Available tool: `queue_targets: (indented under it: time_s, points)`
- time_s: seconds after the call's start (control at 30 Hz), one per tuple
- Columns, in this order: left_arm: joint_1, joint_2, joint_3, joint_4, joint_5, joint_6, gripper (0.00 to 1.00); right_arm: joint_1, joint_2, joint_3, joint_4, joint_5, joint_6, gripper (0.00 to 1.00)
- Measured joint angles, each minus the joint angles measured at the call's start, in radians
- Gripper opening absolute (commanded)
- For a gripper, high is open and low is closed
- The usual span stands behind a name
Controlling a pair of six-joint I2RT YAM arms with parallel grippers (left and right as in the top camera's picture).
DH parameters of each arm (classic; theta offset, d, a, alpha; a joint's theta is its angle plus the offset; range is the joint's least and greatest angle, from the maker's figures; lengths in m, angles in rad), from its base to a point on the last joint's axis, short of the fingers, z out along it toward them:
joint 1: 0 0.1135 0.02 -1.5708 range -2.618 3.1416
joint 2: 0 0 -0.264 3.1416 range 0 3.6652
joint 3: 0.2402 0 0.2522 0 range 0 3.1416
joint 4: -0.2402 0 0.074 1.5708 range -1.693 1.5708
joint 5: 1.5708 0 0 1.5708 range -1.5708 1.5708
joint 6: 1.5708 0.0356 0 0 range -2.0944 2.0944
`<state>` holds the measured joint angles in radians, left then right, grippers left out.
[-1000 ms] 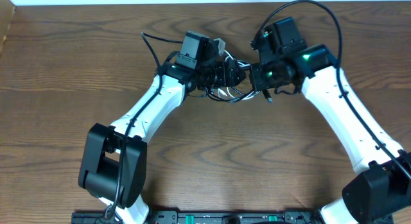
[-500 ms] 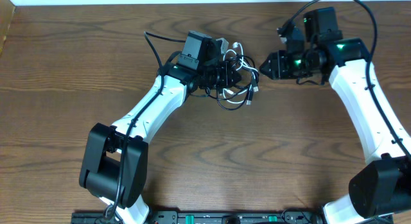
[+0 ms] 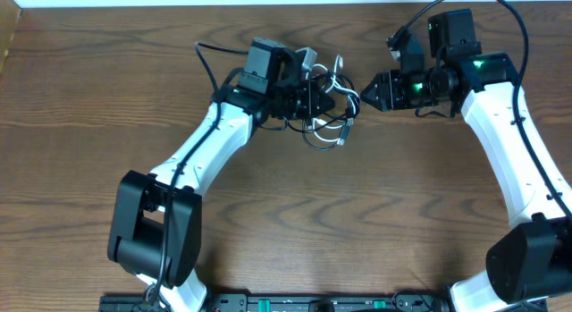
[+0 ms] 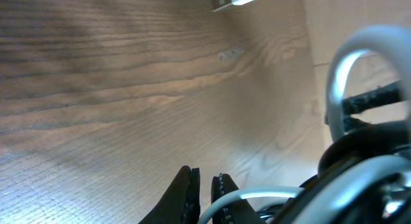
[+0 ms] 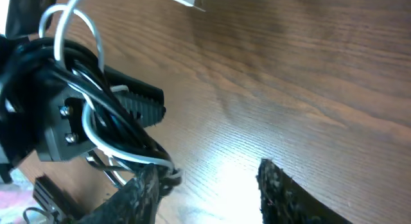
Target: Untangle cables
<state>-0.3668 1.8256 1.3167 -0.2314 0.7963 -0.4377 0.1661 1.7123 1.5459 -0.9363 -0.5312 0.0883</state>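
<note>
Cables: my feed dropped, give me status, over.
Left gripper shut, tangled cables looped round it. Right gripper open, empty, close beside. Not untangled yet.

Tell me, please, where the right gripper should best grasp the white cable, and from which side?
Probably the free loop of the white cable, arching above the left gripper, which is shut on the cables. Approach from the right gripper's side, open jaws straddling the arch; lower down, black strands crowd it.
</note>
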Motion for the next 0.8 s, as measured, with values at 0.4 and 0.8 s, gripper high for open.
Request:
queue_targets:
  time_s: [0.4,0.8]
  points:
    - [0.047,0.000,0.000,-0.002,0.052,-0.195,0.08,0.012,0.000,0.000,-0.024,-0.050,-0.032,0.34]
    - [0.047,0.000,0.000,0.002,0.051,-0.319,0.07,0.137,0.000,0.000,-0.015,0.024,0.036,0.29]
